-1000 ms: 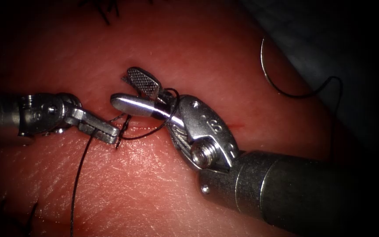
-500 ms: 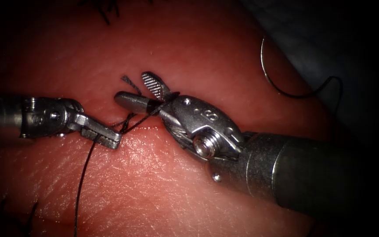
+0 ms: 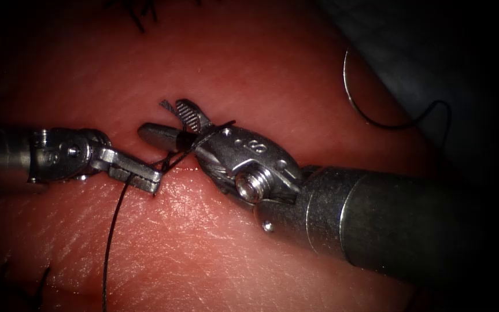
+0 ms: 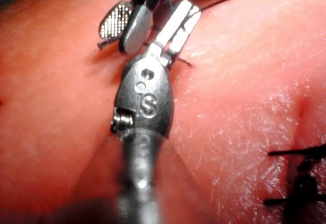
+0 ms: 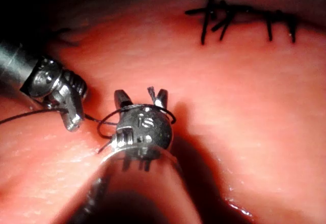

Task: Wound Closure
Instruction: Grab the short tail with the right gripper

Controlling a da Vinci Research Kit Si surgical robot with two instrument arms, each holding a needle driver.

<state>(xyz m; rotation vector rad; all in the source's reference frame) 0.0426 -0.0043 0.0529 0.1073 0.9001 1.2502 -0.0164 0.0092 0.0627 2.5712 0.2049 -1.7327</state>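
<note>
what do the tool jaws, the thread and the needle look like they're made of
Right tool and left tool: polished metal by the bright glints; the right's open upper jaw shows a crosshatched grip face. Thread: thin, dark and limp, possibly a synthetic strand; the left tool holds it, and it wraps the right tool. Needle: thin curved wire, likely steel, lying free on the tissue at right.

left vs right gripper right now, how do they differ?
The left gripper is shut on the thread, at the left end of the cut. The right gripper is open, holding nothing, with thread looped around its jaws. The left comes in level; the right angles in from the lower right. Neither holds the needle, which lies free off to the right, out of the tissue.
</note>
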